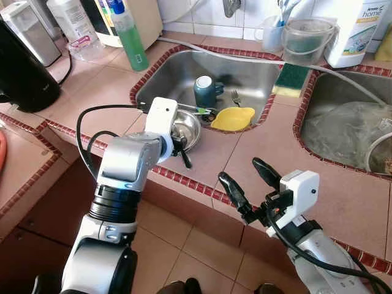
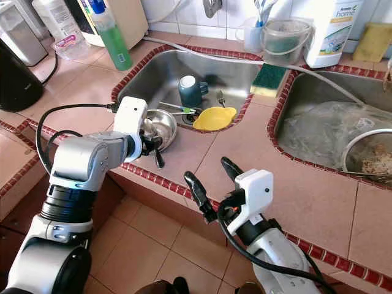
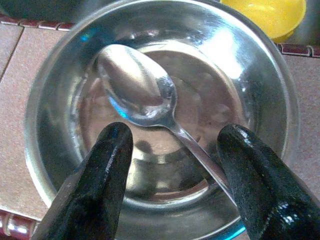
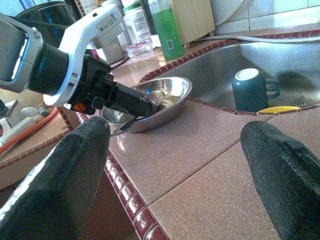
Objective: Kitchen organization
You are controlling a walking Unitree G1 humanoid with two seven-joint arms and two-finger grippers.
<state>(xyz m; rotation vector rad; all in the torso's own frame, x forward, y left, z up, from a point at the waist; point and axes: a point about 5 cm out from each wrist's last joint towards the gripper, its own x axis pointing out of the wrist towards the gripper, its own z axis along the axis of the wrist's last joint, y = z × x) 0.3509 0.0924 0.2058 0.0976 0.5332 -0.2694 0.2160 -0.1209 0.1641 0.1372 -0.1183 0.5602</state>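
Right tool (image 1: 246, 181) fingers spread, empty, above tabletop (image 1: 343, 202) edge. Left tool (image 3: 172, 150) fingers apart, straddling spoon (image 3: 145, 97) handle inside steel bowl (image 3: 270, 100); yellow bowl (image 1: 233, 117) just beyond.

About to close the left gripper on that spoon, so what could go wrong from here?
1. The steel bowl sits on the sink's edge, partly over the basin; a push from the left gripper could tip it in.
2. The spoon lies loose on curved steel, its handle beside one finger; it may slip away as the open fingers close.
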